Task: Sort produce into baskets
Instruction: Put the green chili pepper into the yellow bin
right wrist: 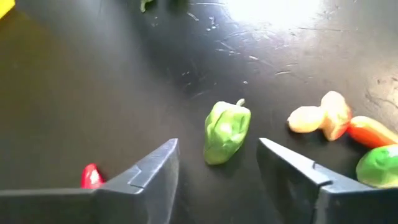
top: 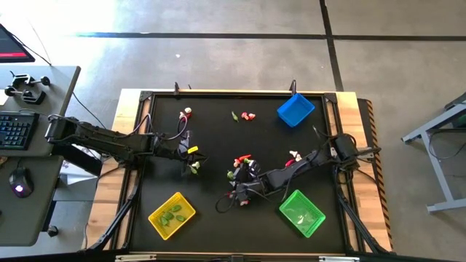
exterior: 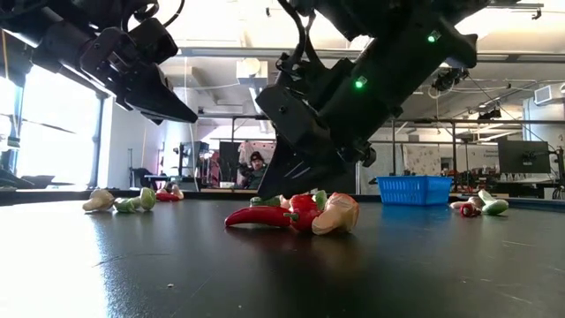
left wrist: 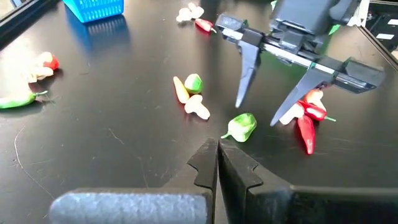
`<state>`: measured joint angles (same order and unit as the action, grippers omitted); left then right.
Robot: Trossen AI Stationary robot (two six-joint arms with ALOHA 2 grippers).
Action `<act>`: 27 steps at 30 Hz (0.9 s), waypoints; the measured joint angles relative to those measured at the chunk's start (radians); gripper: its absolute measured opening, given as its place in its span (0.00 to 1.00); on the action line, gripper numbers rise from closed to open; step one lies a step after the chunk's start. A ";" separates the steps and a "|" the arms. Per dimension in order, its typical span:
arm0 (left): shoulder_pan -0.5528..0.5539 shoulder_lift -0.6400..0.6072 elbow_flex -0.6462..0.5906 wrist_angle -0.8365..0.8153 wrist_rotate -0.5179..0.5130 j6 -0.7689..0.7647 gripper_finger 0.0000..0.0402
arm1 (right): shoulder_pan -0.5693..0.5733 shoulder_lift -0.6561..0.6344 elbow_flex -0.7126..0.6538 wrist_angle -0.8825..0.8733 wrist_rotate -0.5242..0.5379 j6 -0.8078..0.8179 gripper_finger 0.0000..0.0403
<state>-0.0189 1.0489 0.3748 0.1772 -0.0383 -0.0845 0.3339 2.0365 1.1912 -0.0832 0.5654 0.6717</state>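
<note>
My right gripper [right wrist: 217, 148] is open and low over the table's middle [top: 234, 177]. Its fingers stand on either side of a small green pepper [right wrist: 227, 132] that lies on the table, apart from both. The pepper also shows in the left wrist view [left wrist: 241, 126]. A red chili [left wrist: 308, 134] and a whitish bulb [left wrist: 292, 112] lie right beside that gripper. My left gripper [left wrist: 214, 165] is shut and empty, raised above the table a little to the left [top: 191, 156]. The yellow basket [top: 172, 215], green basket [top: 301, 212] and blue basket [top: 295, 110] stand on the table.
More produce lies loose: whitish and orange pieces [right wrist: 323, 115], a green piece [right wrist: 379, 165], a small pile near the left gripper [top: 194, 167], and pieces at the far side [top: 186, 113] [top: 244, 116] and right [top: 294, 155]. The yellow basket holds green pieces.
</note>
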 joint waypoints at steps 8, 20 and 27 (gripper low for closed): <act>0.000 0.000 0.000 0.001 0.000 0.000 0.00 | -0.047 0.029 0.000 0.068 -0.103 -0.070 0.46; 0.008 0.000 0.001 0.000 0.000 0.010 0.00 | -0.051 0.026 0.059 0.252 -0.291 -0.224 0.07; 0.027 0.000 0.001 -0.001 0.003 0.017 0.00 | -0.064 0.105 0.326 0.208 -0.479 -0.390 0.02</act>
<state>0.0084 1.0485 0.3756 0.1758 -0.0350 -0.0673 0.2699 2.1414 1.5173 0.1245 0.0860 0.2813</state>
